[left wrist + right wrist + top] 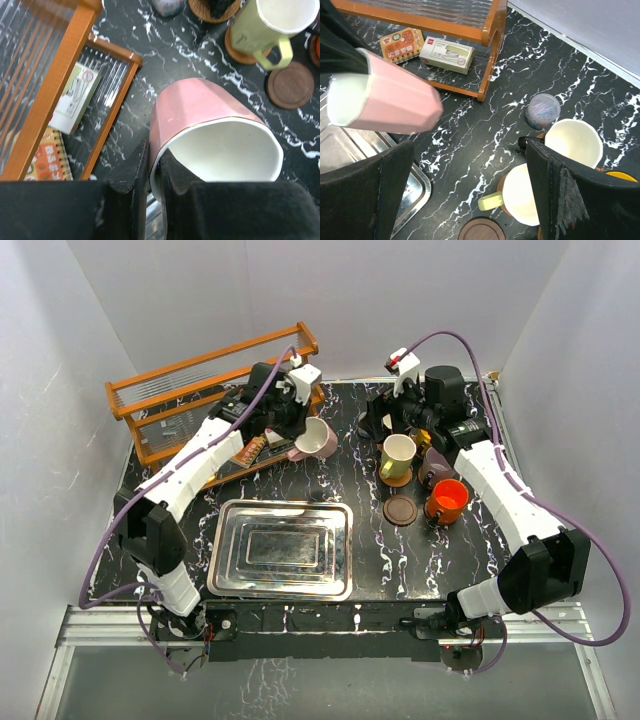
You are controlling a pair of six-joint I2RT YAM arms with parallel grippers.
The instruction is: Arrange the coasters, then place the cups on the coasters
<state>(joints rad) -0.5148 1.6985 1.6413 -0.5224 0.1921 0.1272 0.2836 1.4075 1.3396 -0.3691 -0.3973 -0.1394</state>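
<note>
My left gripper (301,432) is shut on the rim of the pale pink cup (318,439), one finger inside and one outside, holding it tilted above the table (157,172). The pink cup (385,102) hangs at the left of the right wrist view. My right gripper (386,422) stands open (470,197) with nothing between its fingers, above the olive-yellow cup (397,454), which sits on an orange-brown coaster (239,50). A bare dark brown coaster (401,510) lies in front of it. The red-orange cup (446,500), the mauve-purple cup (435,469) and a cream cup (572,142) stand close by.
A steel tray (230,580) lies front centre. A wooden rack (130,400) with small boxes stands at the back left. A small grey-blue pot (542,110) sits behind the cups. A woven coaster (200,11) lies near the pot.
</note>
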